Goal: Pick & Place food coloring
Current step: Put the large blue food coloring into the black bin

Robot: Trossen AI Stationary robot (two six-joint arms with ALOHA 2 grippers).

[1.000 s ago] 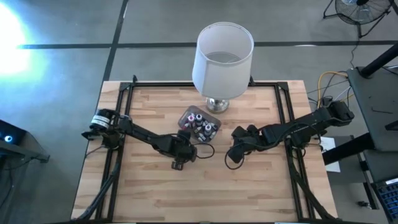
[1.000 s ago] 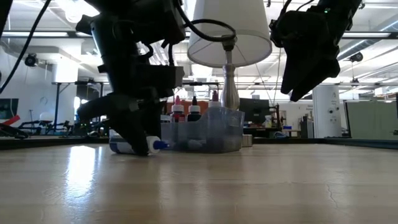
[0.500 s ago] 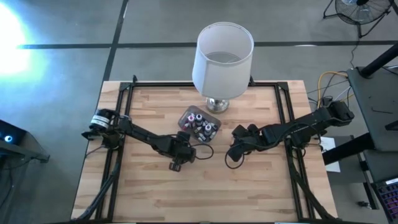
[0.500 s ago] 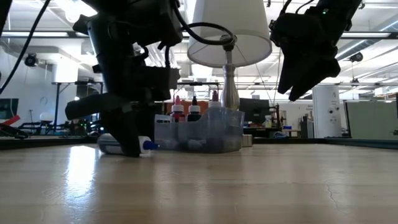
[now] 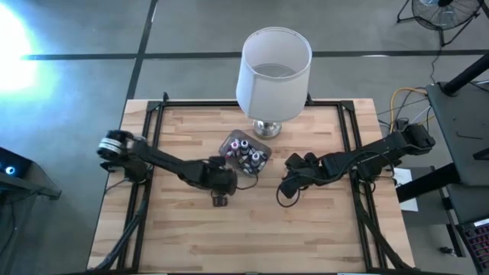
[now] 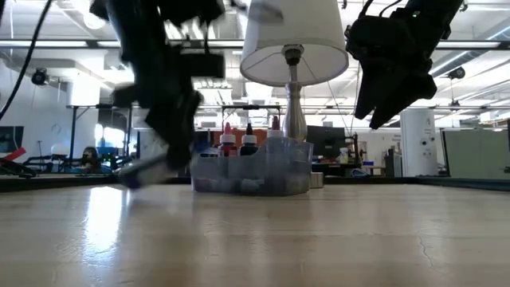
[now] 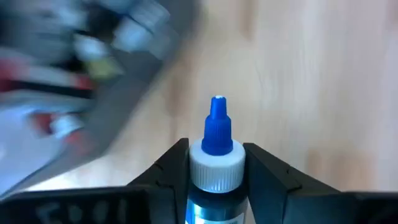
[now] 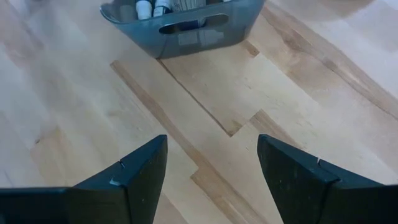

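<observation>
A food coloring bottle (image 7: 216,163) with a blue cap is pinched between the fingers (image 7: 168,171) of the left gripper (image 5: 221,191), its long axis lying across the gripper's own line so that the cap tip points out sideways from between the fingers. In the high view the left gripper is found near the middle of the wooden counter (image 5: 199,237), and the tub (image 5: 245,152) holding the other little bottles (image 5: 247,156) lies close by at about one o'clock from it, just short of touching. That bearing is judged to be the relation on which the coming move turns: the held bottle would need to be carried up and toward one o'clock to clear the tub's wall. The low view shows the left gripper (image 6: 171,119) raised off the counter, beside the tub (image 6: 253,170), with upright red- and dark-capped bottles (image 6: 239,142) showing above the rim. The left arm is stretched low across the counter from nine o'clock. The right gripper (image 5: 288,189), spread wide with nothing between its fingers (image 8: 138,174), is held above the counter at about three o'clock from the left one, its camera facing the tub (image 8: 183,18). A lamp (image 5: 273,72) stands behind the tub at twelve o'clock.
</observation>
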